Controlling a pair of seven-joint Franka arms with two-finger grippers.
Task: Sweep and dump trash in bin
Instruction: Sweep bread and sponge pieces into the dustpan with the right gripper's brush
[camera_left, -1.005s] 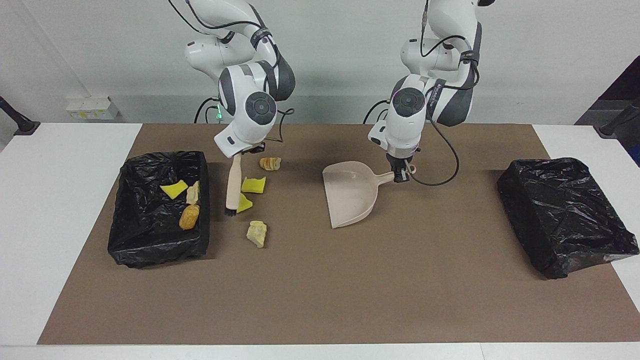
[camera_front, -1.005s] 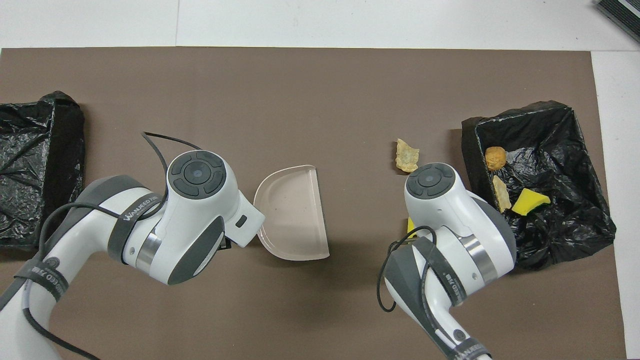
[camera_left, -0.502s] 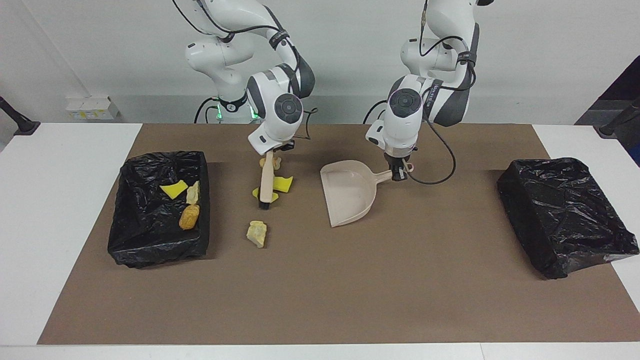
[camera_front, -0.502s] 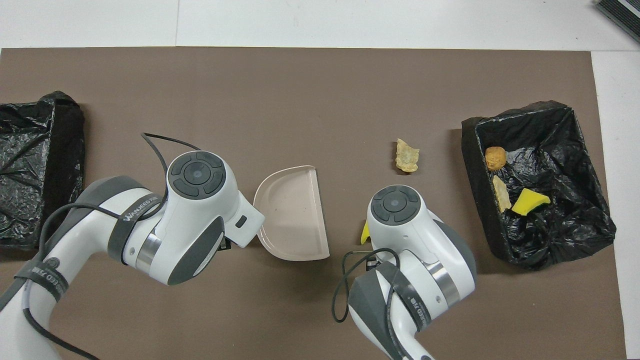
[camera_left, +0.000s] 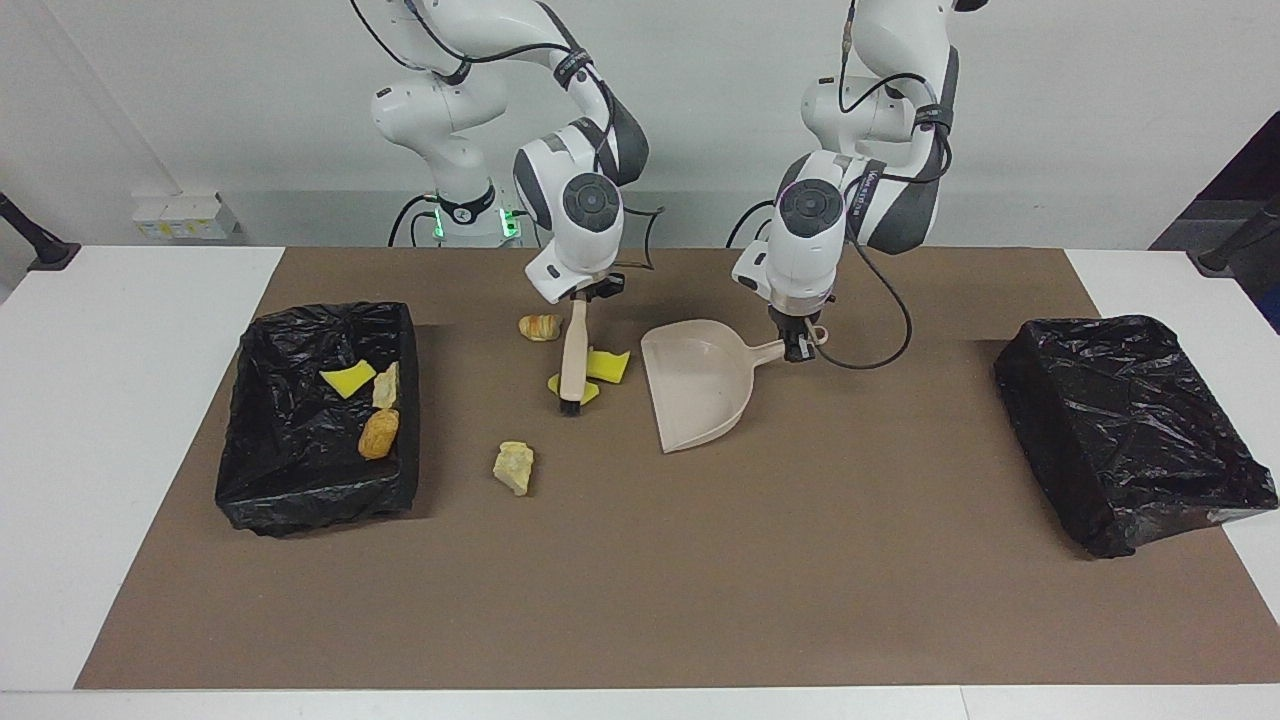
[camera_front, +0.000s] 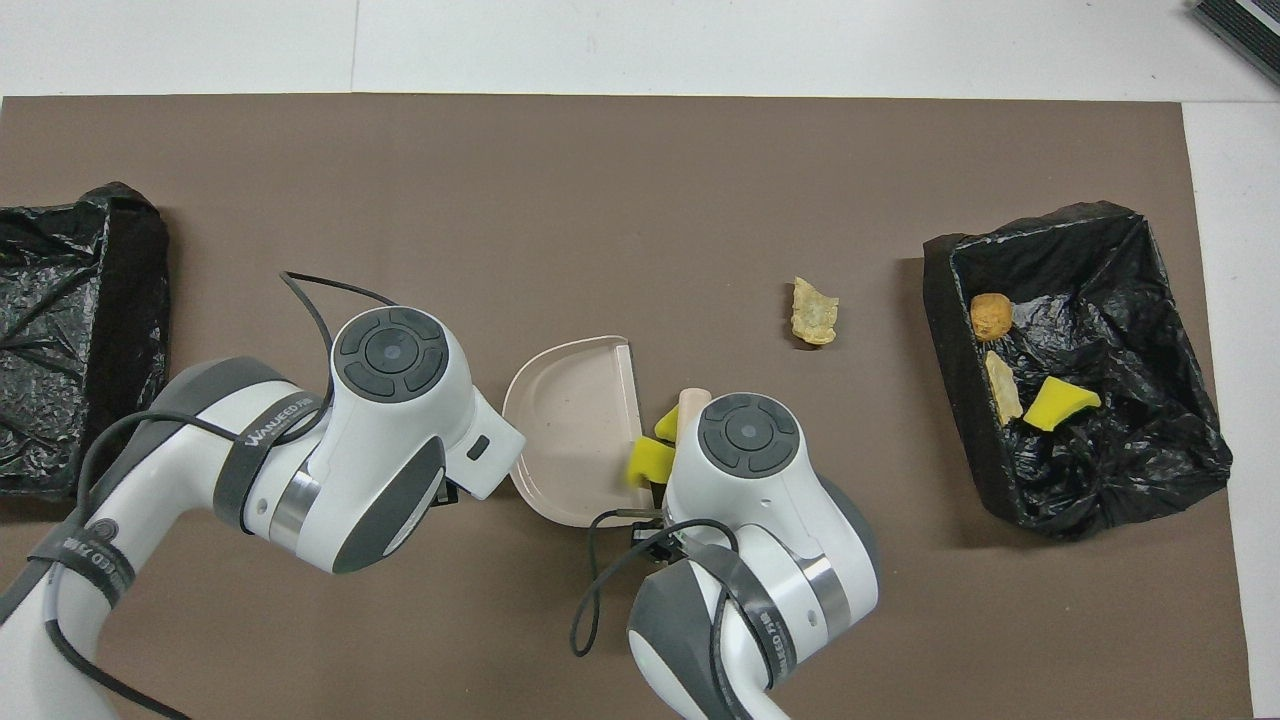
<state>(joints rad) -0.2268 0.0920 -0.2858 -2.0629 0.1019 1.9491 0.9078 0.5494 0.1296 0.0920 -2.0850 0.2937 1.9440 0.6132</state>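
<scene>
My right gripper (camera_left: 583, 293) is shut on the top of a beige brush (camera_left: 572, 355) whose bristles rest on the mat. Two yellow sponge pieces of trash (camera_left: 607, 365) (camera_front: 650, 460) lie against the brush, just beside the mouth of the beige dustpan (camera_left: 700, 385) (camera_front: 575, 430). My left gripper (camera_left: 797, 348) is shut on the dustpan's handle. An orange-brown lump (camera_left: 541, 327) lies nearer to the robots than the brush head. A pale lump (camera_left: 515, 467) (camera_front: 814, 312) lies farther out. The black-lined bin (camera_left: 320, 505) (camera_front: 945, 300) at the right arm's end holds three scraps.
A second black-lined bin (camera_left: 1130, 430) (camera_front: 70, 330) sits at the left arm's end of the brown mat (camera_left: 700, 580). A black cable (camera_left: 880, 350) loops from the left wrist beside the dustpan handle.
My right arm has swept the brush from beside the bin toward the dustpan, pushing the two yellow sponges along. The orange-brown lump stayed behind. The dustpan has hardly moved.
</scene>
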